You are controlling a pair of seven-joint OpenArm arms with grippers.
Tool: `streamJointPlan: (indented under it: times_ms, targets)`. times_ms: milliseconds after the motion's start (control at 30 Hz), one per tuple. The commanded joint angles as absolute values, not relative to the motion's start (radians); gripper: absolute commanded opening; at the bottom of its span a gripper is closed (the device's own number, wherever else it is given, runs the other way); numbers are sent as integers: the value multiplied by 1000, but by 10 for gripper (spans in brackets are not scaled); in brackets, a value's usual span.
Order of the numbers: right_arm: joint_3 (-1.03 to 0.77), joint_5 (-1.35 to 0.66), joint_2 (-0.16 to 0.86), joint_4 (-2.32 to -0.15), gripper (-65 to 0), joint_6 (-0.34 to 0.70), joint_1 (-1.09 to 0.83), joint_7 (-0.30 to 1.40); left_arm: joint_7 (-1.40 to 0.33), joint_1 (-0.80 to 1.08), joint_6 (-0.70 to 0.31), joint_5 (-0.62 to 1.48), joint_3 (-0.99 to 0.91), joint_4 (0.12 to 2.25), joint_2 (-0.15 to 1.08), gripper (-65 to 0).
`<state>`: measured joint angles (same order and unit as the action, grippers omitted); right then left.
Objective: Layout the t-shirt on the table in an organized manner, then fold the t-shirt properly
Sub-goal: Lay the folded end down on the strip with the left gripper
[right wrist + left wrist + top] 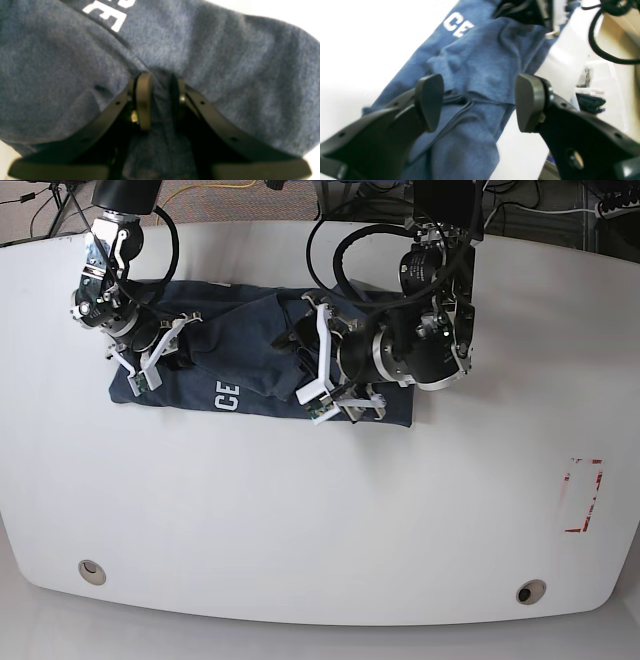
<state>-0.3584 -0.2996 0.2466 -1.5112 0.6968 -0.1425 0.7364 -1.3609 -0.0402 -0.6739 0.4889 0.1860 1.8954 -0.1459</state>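
T-shirt [250, 365] runs 9-to-3 across table [300, 510]; right gripper [160, 100] pinches its 9 o'clock end, left gripper [480, 102] gapes empty over the 3 o'clock end.

Both arms are black with silver metal joint housings and looped black cables. The left gripper [480, 102] has 2 matte black fingers with rounded grey pads and small screw holes; at 5 o'clock sits a brass-toned screw. White finger brackets show overhead.
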Motion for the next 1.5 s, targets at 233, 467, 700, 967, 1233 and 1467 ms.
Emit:
streamJointPlan:
  times_ms: [233, 467, 700, 967, 1233, 1467]
  targets:
    - [-357, -282, 255, -1518, -525, 698, -145, 771, -1342, -64, -674, 496, 113, 1906, -28, -229]
    - [-357, -282, 254, -1518, -525, 698, -145, 771, -1342, -58, -668, 495, 111, 1871, 39, -224]
    - [-357, -282, 254, -1518, -525, 698, -145, 771, -1303, -62, -673, 499, 110, 1722, 45, -225]
    - [-357, -282, 252, -1518, -525, 698, -145, 771, -1233, -73, -674, 499, 128, 1632, 12, -229]
    - [-357, -282, 252, -1518, -525, 698, -145, 771, -1233, -105, -674, 499, 139, 1627, -31, -360]
    - [-357, -282, 234, -1518, -525, 698, -145, 771, -1227, -147, -674, 495, 139, 1624, -54, -438]
